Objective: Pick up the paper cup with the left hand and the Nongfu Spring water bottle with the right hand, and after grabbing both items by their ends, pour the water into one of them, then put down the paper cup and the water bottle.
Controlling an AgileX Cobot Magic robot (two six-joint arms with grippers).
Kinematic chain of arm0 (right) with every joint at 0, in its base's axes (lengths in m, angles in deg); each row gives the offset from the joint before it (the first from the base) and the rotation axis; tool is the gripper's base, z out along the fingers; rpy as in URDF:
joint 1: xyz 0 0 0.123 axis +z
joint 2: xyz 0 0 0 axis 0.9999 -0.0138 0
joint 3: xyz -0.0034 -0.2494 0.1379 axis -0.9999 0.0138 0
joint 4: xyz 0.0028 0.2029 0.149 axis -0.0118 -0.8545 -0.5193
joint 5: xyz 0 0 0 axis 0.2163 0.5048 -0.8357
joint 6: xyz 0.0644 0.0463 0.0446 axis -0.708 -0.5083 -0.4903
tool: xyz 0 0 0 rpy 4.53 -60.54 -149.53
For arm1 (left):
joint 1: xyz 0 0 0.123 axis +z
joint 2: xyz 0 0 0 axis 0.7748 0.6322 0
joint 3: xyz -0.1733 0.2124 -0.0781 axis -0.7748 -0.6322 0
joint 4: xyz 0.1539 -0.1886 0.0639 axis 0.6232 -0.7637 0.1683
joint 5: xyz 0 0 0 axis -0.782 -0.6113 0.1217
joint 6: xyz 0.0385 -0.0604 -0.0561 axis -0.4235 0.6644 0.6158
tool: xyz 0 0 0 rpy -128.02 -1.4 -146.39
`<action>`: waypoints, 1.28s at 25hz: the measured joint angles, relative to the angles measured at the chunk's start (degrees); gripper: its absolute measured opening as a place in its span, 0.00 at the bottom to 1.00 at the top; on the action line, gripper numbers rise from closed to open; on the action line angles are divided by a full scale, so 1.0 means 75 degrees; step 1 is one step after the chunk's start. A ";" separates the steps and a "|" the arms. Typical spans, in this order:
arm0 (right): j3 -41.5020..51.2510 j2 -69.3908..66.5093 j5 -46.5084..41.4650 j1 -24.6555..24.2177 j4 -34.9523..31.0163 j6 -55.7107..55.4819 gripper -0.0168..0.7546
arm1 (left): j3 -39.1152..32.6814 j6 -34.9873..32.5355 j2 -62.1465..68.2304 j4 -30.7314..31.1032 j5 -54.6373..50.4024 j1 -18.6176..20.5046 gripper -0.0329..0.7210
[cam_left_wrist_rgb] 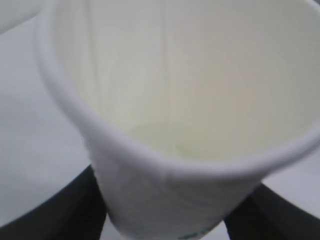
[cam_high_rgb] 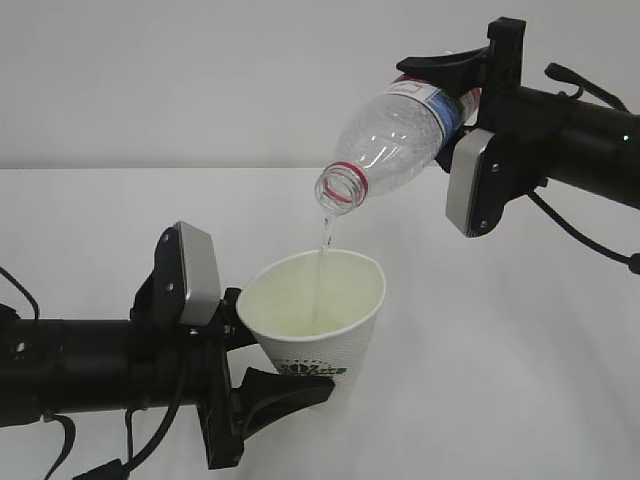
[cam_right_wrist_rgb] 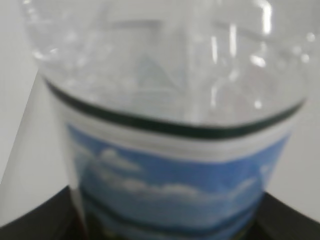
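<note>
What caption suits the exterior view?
Right hand tips the water bottle, water streaming into the paper cup held by left hand.

I see bare table point(cam_high_rgb: 520, 380) at three o'clock of the cup point(cam_high_rgb: 322, 315); the bottle point(cam_high_rgb: 395, 140) blocks overhead.

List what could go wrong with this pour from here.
1. The water falls as a thin stream from the tilted Nongfu Spring water bottle, landing near the paper cup's back wall; a small drift might send it over the rim.
2. The left pincer holds the cup low on its body, and the cup leans; added weight could tip it further.
3. The right pincer grips the bottle's far end, so it may swivel.
</note>
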 joint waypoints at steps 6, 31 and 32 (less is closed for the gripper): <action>0.0000 0.0000 0.0000 0.0000 0.0000 0.0015 0.59 | 0.0000 0.0000 0.0000 0.0000 -0.0003 0.0000 0.68; 0.0000 0.0000 0.0000 0.0000 0.0000 0.0199 0.59 | 0.0000 0.0000 0.0000 0.0000 -0.0032 0.0000 0.68; 0.0000 0.0000 -0.0016 0.0000 0.0000 0.0199 0.59 | 0.0000 0.0000 0.0000 0.0000 -0.0032 0.0000 0.68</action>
